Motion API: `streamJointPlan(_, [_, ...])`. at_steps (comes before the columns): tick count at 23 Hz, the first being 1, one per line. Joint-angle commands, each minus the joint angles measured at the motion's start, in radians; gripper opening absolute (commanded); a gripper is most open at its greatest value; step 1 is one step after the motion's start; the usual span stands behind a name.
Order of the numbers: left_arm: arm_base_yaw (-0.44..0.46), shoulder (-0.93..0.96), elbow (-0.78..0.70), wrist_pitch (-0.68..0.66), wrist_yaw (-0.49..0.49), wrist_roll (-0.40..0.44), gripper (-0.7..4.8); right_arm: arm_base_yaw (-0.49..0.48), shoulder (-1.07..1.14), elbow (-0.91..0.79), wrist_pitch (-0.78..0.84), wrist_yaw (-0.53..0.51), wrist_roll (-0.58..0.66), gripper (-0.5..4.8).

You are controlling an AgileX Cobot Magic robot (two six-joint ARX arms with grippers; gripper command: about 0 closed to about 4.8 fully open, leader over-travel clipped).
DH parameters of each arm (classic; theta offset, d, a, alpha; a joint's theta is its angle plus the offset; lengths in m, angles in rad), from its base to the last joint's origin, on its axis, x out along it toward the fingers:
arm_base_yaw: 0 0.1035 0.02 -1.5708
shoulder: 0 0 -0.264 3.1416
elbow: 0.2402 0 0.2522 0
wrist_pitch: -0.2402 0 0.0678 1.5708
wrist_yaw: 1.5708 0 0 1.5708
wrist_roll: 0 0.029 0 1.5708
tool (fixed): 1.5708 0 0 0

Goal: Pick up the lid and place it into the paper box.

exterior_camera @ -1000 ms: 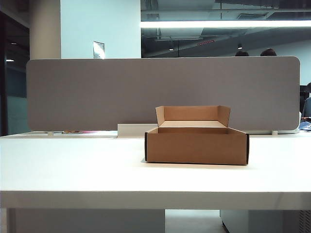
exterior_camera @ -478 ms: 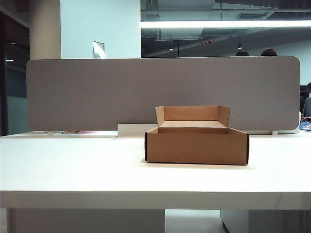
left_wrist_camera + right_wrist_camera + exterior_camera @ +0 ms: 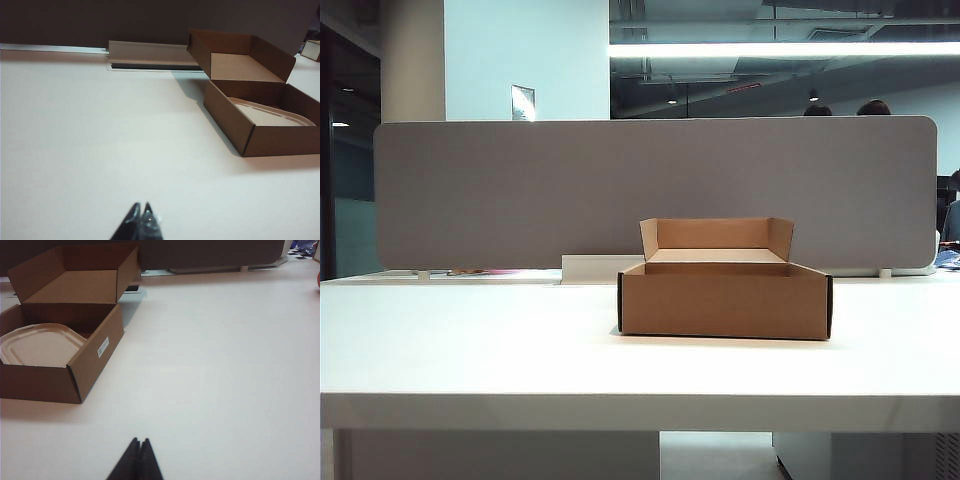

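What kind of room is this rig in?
Most likely an open-plan office: a white desk backed by a grey divider panel, ceiling strip lighting, and people's heads beyond the panel.

A grey partition panel (image 3: 655, 190) spans mid-frame behind the white counter (image 3: 470, 350), a ceiling light strip (image 3: 785, 49) glowing upper right.

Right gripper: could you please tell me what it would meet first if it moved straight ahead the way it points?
Probably nothing soon: the shut right gripper faces bare table; the box lies off to one side, and the partition's foot stands far ahead.
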Motion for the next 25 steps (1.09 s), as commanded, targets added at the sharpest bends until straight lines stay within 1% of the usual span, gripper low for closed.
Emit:
streamJointPlan(1, [0.003,0.001,0.003,0.012,-0.002,0.003,-0.05,0.000,-0.002,-0.005,0.017,0.003,0.002,-0.04])
streamJointPlan(3, [0.003,0.001,0.003,0.012,-0.003,0.004,-0.05,0.000,-0.002,-0.005,0.017,0.003,0.002,-0.04])
streamJointPlan(4, [0.003,0.001,0.003,0.012,-0.010,0.024,-0.05,0.000,-0.002,-0.005,0.017,0.003,0.002,-0.04])
streamJointPlan(6, [0.003,0.001,0.003,0.012,-0.030,0.100,-0.05,0.000,-0.002,-0.005,0.017,0.003,0.002,-0.04])
streamJointPlan(8, [0.003,0.001,0.003,0.014,-0.066,0.204,-0.05,0.000,-0.002,-0.005,0.017,0.003,0.002,-0.04])
streamJointPlan(9, [0.003,0.001,0.003,0.014,-0.103,0.223,-0.05,0.000,-0.002,-0.005,0.017,0.003,0.002,-0.04])
streamJointPlan(10, [0.003,0.001,0.003,0.014,-0.129,0.221,-0.05,0.000,-0.002,-0.005,0.017,0.003,0.002,-0.04])
streamJointPlan(11, [0.003,0.001,0.003,0.014,-0.169,0.205,-0.05,0.000,-0.002,-0.005,0.017,0.003,0.002,-0.04])
streamJointPlan(12, [0.003,0.001,0.003,0.014,-0.189,0.192,-0.05,0.000,-0.002,-0.005,0.017,0.003,0.002,-0.04])
streamJointPlan(16, [0.006,0.001,0.003,0.013,-0.232,0.140,-0.05,0.000,-0.002,-0.005,0.017,0.003,0.002,-0.04])
streamJointPlan(17, [0.015,0.001,0.003,0.014,-0.233,0.126,-0.05,0.000,-0.002,-0.005,0.017,0.003,0.002,-0.04])
streamJointPlan(19, [0.035,0.001,0.003,0.013,-0.222,0.126,-0.05,0.000,-0.002,-0.005,0.017,0.003,0.002,-0.04])
streamJointPlan(25, [0.040,0.001,0.003,0.011,-0.233,0.127,-0.05,0.000,-0.002,-0.005,0.017,0.003,0.002,-0.04])
